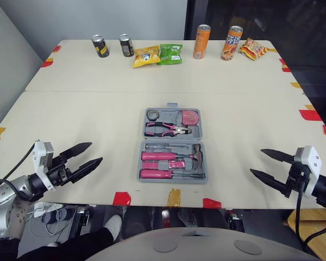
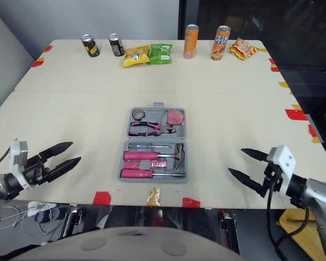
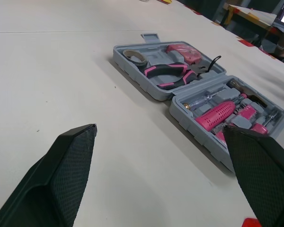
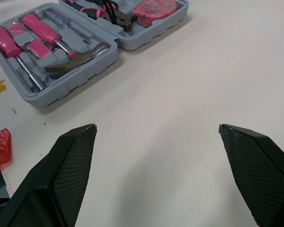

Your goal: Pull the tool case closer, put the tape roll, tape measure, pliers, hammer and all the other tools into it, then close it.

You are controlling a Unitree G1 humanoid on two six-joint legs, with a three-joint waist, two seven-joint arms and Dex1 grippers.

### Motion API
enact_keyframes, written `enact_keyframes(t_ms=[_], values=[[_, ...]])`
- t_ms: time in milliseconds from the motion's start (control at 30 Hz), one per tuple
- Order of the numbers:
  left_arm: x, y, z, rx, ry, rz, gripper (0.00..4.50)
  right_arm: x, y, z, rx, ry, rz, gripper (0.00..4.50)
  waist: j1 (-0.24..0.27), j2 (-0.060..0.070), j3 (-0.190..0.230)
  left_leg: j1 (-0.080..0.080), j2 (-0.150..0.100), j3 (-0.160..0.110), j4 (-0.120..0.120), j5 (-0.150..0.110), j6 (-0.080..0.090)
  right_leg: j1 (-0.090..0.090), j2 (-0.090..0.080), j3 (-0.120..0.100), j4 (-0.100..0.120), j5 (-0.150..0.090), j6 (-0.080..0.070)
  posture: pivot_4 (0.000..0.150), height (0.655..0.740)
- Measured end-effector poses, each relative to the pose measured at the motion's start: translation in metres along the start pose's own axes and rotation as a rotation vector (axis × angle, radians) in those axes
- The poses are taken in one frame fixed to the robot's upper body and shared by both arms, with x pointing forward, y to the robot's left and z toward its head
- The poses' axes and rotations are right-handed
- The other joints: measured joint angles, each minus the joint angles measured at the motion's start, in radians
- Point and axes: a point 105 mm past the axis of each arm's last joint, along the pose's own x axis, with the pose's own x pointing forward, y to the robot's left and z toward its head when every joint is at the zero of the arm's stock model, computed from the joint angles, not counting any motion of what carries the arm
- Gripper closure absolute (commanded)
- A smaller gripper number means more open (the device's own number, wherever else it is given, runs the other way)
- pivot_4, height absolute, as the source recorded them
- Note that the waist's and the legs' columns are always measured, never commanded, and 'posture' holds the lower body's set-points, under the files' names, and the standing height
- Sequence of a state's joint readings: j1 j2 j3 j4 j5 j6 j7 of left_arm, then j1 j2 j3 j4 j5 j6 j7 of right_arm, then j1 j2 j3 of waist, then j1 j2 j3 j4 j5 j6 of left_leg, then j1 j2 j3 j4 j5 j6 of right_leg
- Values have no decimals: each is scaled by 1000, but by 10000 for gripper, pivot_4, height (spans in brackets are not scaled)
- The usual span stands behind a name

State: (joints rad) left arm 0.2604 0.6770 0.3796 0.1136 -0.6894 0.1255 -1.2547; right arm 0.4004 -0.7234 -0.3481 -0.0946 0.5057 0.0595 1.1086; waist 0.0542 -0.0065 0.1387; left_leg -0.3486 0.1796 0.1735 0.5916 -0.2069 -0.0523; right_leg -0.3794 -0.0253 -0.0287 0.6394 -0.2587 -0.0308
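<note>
Open grey plastic tool case (image 1: pixel 171 138), tools seated, is lying centre-near on the beige worktop (image 1: pixel 87 109). Left pincer (image 1: pixel 96 151) and right pincer (image 1: pixel 256 161) are hovering either side of it, fingers apart. Judged rigid and weighty; the far rim is offering the best hold.

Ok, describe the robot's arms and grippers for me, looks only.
The left gripper and right gripper match: two black, tapered, pointed fingers with cross-hatched inner faces, a white boxy block at each wrist, black cables trailing behind, and silver-grey forearms.

A cream table (image 1: pixel 98 109) stands before a grey wall (image 1: pixel 98 16) and a dark panel (image 1: pixel 261 13).
</note>
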Motion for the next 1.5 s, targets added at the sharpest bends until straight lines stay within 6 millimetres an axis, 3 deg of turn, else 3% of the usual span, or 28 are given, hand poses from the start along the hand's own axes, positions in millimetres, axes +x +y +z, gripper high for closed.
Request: enact_keyframes(t_ms=[233,533,800,867,967,1133,1267,1300,1333,1500], values=[[10,4,9,53,-3,-16,0,17,-8,11,-12,-70,-5,448,8,1,0,-1,0,0,0,1,1,0,0,0,0,0,0,1500,7400],[42,-4,18,105,-10,-94,0,70,-11,41,-63,-148,70,448,11,1,1,-2,0,0,0,1,1,-1,0,-1,1,0,0,1500,7400],[63,-4,23,143,10,-141,0,99,-7,57,-86,-140,147,448,14,1,1,-2,0,0,1,1,1,-2,0,-1,1,0,-1,1500,7400],[67,-2,23,143,16,-153,0,104,-5,60,-77,-130,167,5798,14,1,1,-2,0,0,1,1,1,-2,0,-1,1,0,-1,1500,7400],[70,2,19,134,36,-167,8360,109,-5,62,-72,-101,181,15412,12,1,1,-2,0,0,1,1,1,-2,0,-1,2,0,-1,1500,7400],[79,9,0,124,121,-215,26682,119,-10,60,-123,8,195,33628,13,1,1,-2,0,0,1,1,1,-2,0,-1,2,0,-1,1500,7400],[89,17,-8,130,163,-229,40231,125,-11,51,-165,112,230,45000,14,1,1,-2,0,0,2,1,1,-2,0,-1,3,0,-1,1500,7400],[93,19,-7,144,173,-236,43849,126,-11,49,-184,141,240,45000,15,0,1,-2,0,0,2,1,1,-3,-1,-1,3,0,-1,1500,7400],[98,21,-8,159,191,-249,44683,127,-11,47,-208,176,256,45000,17,0,1,-2,0,0,3,1,1,-3,-1,-1,4,0,-1,1500,7400],[120,24,-15,206,255,-308,44683,127,-11,34,-254,284,294,45000,22,0,1,-3,0,1,3,1,1,-3,-1,0,3,0,-1,1500,7400]])
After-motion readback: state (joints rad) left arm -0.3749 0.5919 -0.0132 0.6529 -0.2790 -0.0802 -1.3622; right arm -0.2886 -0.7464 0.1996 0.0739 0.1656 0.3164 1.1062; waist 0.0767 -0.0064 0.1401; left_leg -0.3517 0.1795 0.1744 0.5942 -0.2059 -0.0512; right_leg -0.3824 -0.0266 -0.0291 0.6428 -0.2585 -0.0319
